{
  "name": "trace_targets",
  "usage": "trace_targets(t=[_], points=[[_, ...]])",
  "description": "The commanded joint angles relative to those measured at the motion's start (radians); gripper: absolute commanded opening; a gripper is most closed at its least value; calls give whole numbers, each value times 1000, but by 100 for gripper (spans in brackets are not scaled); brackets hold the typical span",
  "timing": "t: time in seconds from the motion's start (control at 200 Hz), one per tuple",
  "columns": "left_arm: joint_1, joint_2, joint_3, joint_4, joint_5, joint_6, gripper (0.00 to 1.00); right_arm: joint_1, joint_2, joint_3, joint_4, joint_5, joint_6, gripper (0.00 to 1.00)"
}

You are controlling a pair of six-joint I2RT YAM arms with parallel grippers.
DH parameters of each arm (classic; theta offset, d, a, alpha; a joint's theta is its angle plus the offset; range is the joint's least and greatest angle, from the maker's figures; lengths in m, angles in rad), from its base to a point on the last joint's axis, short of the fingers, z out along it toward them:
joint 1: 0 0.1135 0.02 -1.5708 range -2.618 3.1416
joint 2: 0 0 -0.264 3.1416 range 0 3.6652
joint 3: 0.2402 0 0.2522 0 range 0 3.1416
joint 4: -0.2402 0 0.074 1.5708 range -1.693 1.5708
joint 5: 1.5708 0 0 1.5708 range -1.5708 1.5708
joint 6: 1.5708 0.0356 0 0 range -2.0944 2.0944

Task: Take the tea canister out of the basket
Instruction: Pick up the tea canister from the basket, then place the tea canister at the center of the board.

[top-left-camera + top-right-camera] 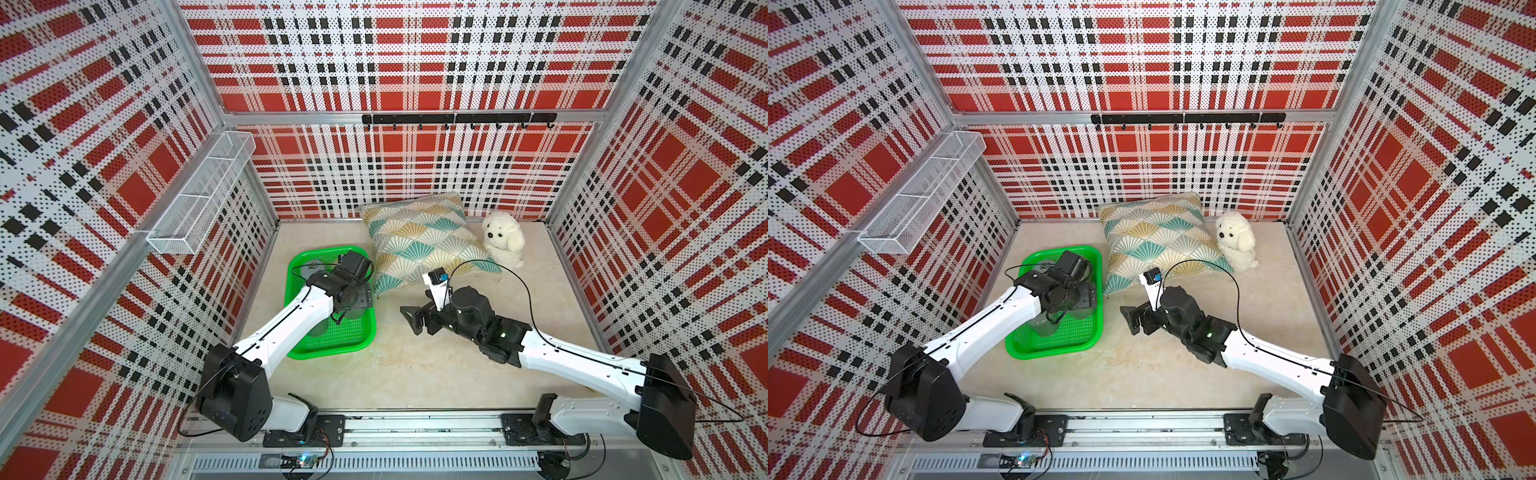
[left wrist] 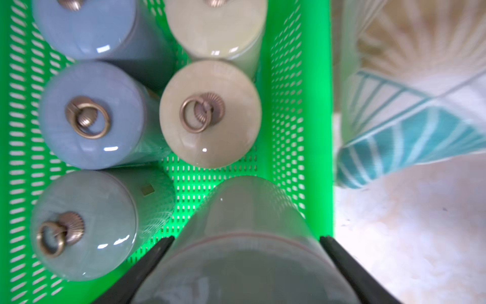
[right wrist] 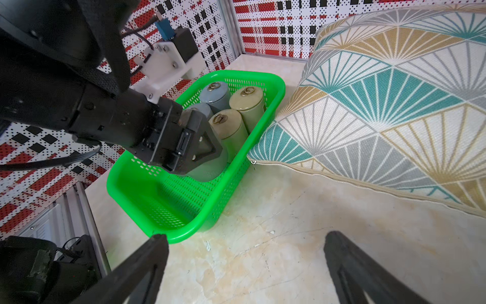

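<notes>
Left arm [image 1: 291, 328] and right arm [image 1: 582, 361]: white moulded links, black joint housings, a large black wedge-shaped elbow block [image 1: 232, 395] on each, bases bolted by black brackets to a silver rail [image 1: 415, 428]. Left hand [image 2: 246, 240] and right hand [image 3: 244, 239]: black, with tapering triangular fingers [image 3: 147, 263] that carry cut-outs; a thin black cable [image 1: 478, 261] runs along each arm. Each wrist bears a camera [image 1: 436, 277], a small black box with a blue connector on a white plate fixed by screws, and the right arm's black wrist section shows a green light [image 1: 503, 333].
</notes>
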Motion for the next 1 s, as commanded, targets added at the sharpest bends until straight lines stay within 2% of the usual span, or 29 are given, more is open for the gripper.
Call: trace_targets(t=[0.0,0.13,0.331,0.601,0.957,0.992], points=[[-50,-40,103,-46,-34,-10,67,-2,-48,-6,-23,10,-11,100],[-114,-22,198,-87,-42,-24,65,-21,-102,-15,-75,-6,4,100],[-248,24,301,-97,-53,-55,65,-35,-258,-89,-152,72,51,100],[-413,215,378,29,-52,-62,66,-45,-436,-187,-280,189,121,100],[-468,492,506,154,-18,-19,66,-54,-694,-311,-413,363,165,100],[-472,519,525,156,-20,-15,67,-54,-713,-322,-419,381,201,100]])
